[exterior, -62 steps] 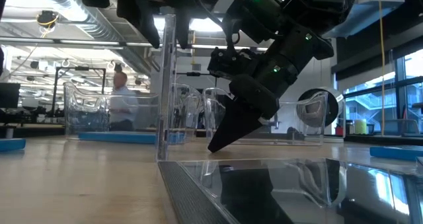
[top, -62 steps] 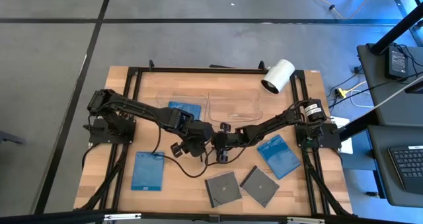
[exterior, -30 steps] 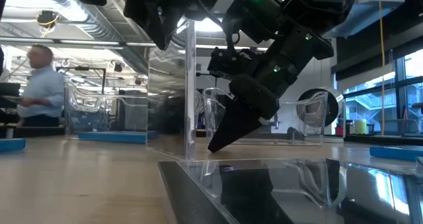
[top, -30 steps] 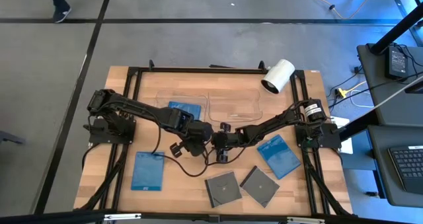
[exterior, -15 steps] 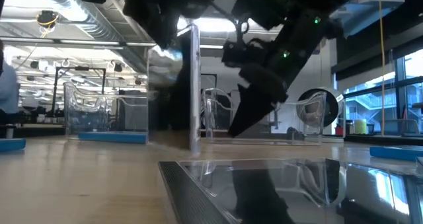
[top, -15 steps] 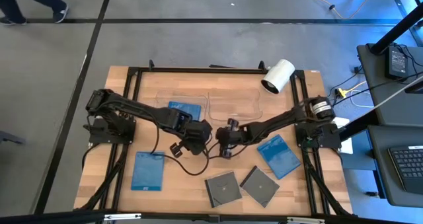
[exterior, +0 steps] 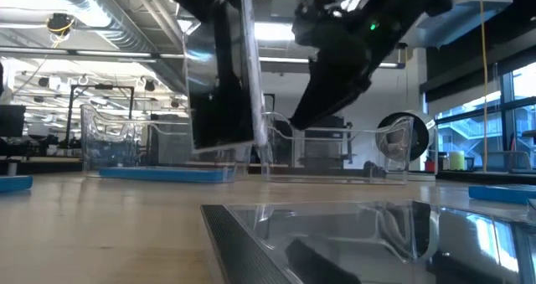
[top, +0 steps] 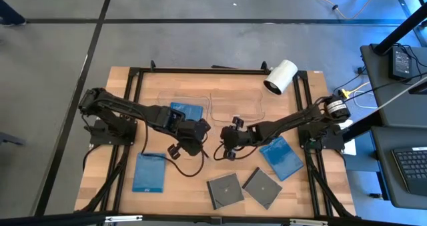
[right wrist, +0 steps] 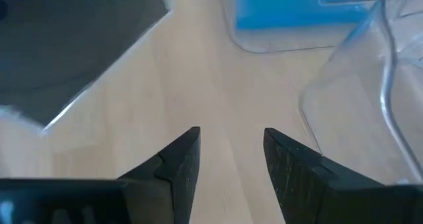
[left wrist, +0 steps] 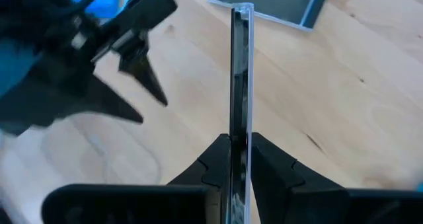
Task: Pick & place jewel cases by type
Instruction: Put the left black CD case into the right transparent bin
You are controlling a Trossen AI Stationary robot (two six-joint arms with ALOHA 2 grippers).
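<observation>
The left gripper [left wrist: 239, 159] is clamped on the edge of a dark jewel case [exterior: 224, 70], holding it upright on its edge, clear of the wooden surface [top: 193, 186]. In the left wrist view the held case [left wrist: 240, 72] shows as a thin vertical sliver between the two dark fingers [left wrist: 272, 174]. From above, this gripper [top: 200, 137] sits near the middle of the surface, just beside the two clear trays [top: 235, 109].

The right gripper [right wrist: 228, 159] hangs just beside the left one, on the side away from the left arm's base, its fingers [right wrist: 177, 163] standing apart with nothing between them. In the low view it [exterior: 322, 100] is lifted off the surface, just to the right of the held case.

One blue jewel case [top: 185, 111] lies in the clear tray nearer the left arm. Measured from the trays, a second blue case [top: 149, 172] lies well apart toward the surface's near edge on the left arm's side, and a third blue case [top: 281, 157] lies toward the right arm's base. Two dark cases [top: 225, 189] lie side by side by the near edge, the second [top: 261, 187] just beside the third blue one.
</observation>
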